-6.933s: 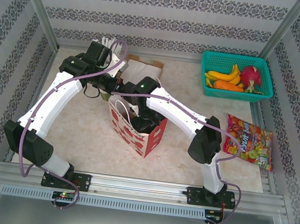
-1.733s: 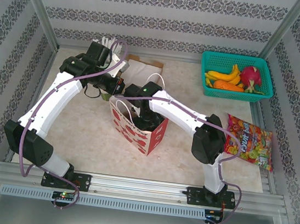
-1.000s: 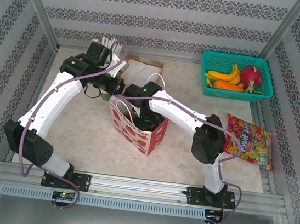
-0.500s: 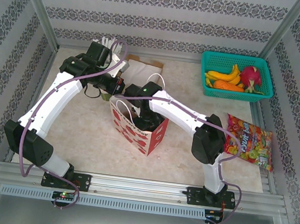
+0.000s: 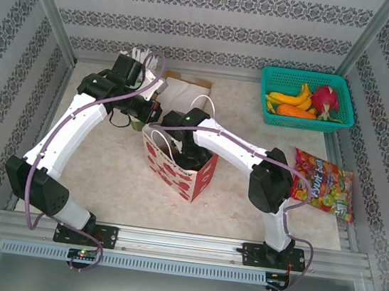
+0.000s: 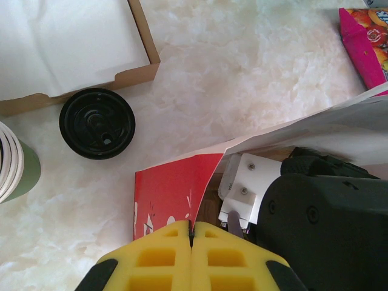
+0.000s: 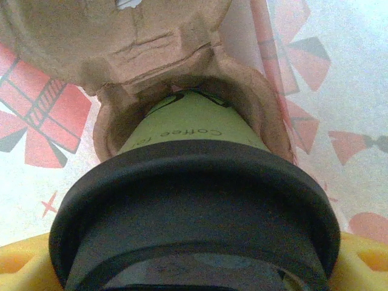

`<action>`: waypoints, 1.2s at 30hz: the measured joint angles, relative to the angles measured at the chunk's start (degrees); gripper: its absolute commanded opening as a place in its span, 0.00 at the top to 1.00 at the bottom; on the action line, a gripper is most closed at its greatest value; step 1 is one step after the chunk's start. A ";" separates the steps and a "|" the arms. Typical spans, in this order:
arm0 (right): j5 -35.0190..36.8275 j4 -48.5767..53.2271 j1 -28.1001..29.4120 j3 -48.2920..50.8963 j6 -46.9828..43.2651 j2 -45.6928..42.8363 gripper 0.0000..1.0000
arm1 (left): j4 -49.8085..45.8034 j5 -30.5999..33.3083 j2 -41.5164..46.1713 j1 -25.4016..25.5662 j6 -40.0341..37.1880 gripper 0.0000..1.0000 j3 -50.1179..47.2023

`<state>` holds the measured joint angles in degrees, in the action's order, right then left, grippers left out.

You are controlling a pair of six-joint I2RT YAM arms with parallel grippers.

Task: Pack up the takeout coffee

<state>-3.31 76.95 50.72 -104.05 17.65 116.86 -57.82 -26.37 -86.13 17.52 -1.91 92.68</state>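
**Cup seated in its carrier, inside the bag**

I am looking at the right gripper (image 7: 194, 270) hanging inside the white paper bag with red print (image 5: 189, 176). Its yellow fingers (image 7: 17, 264) are standing wide, pressing on both sides of the olive-green paper cup with a round black plastic lid (image 7: 191, 139). The cup is sitting upright in a round pocket of the moulded brown pulp carrier (image 7: 121, 36) — rough and fibrous — inside the bag. The left gripper (image 6: 191, 237) is pressed together, pinching the bag's upper edge.

Outside, on the marbled tabletop (image 6: 242, 73), another black lid (image 6: 97, 123) is lying just beside the shallow cardboard box lined with white paper (image 6: 142, 42). The teal plastic mesh basket (image 5: 304, 74) is holding yellow bananas (image 5: 290, 99) and a pink dragon fruit (image 5: 324, 99).
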 measured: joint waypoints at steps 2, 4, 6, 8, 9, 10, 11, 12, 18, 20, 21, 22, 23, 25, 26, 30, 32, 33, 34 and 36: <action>0.00 -0.39 0.00 0.46 0.02 0.00 0.34 | 0.02 -0.02 0.00 0.00 0.00 1.00 0.00; 0.00 -0.74 0.00 0.76 0.00 -0.04 0.34 | 0.02 0.00 -0.04 0.00 0.00 1.00 0.00; 0.00 -1.01 0.00 1.07 0.00 -0.17 0.34 | 0.02 -0.02 -0.07 0.00 0.00 1.00 0.00; 0.00 -1.18 0.00 1.25 0.00 -0.28 0.34 | 0.00 -0.02 -0.09 0.00 0.00 1.00 0.00; 0.00 -1.27 0.00 1.38 0.00 -0.35 0.34 | 0.00 -0.02 -0.09 0.00 0.00 1.00 0.00; 0.00 -1.40 0.00 1.55 0.00 -0.46 0.34 | 0.02 -0.02 -0.09 0.00 0.00 1.00 0.00; 0.00 -1.53 0.00 1.68 0.00 -0.48 0.34 | 0.02 -0.04 -0.07 0.00 0.00 1.00 0.00; 0.00 -1.62 0.00 1.84 0.00 -0.57 0.34 | 0.00 -0.07 -0.07 0.00 0.00 1.00 0.00; 0.00 -2.47 -0.02 2.84 0.02 -1.20 0.34 | 0.02 -0.22 -0.07 0.00 0.00 1.00 0.00; -0.17 -2.71 -0.17 3.10 0.00 -1.33 0.34 | 0.02 -0.22 -0.07 0.00 0.00 1.00 0.00; -0.26 -2.84 -0.26 3.19 0.00 -1.36 0.34 | 0.02 -0.22 -0.07 0.00 0.00 1.00 0.00; -0.35 -2.91 -0.28 3.30 0.00 -1.44 0.34 | 0.02 -0.22 -0.07 0.00 0.00 1.00 0.00; -0.39 -3.02 -0.33 3.43 0.00 -1.49 0.34 | 0.02 -0.24 -0.07 0.00 0.00 1.00 0.00; -0.44 -3.17 -0.35 3.67 0.00 -1.62 0.35 | 0.02 -0.24 -0.07 0.00 0.00 1.00 0.00; -0.44 -3.30 -0.35 3.80 0.00 -1.70 0.35 | 0.02 -0.24 -0.07 0.00 0.00 1.00 0.00; -0.44 -3.65 -0.35 4.17 0.00 -1.92 0.35 | 0.02 -0.28 -0.07 0.00 0.00 1.00 0.00; -0.44 -3.82 -0.35 4.42 0.02 -2.05 0.35 | 0.02 -0.42 -0.07 0.00 0.00 1.00 0.00; -0.44 -3.93 -0.35 4.50 0.02 -2.12 0.35 | 0.02 -0.44 -0.07 0.00 0.00 1.00 0.00; -0.44 -4.00 -0.35 4.59 0.02 -2.14 0.35 | 0.02 -0.44 -0.07 0.00 0.00 1.00 0.00; -0.44 -4.22 -0.35 4.83 0.02 -2.32 0.35 | 0.02 -0.44 -0.07 0.00 0.00 1.00 0.00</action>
<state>-3.75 72.73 50.37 -99.22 17.67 114.54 -57.80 -26.81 -86.19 17.52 -1.91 92.68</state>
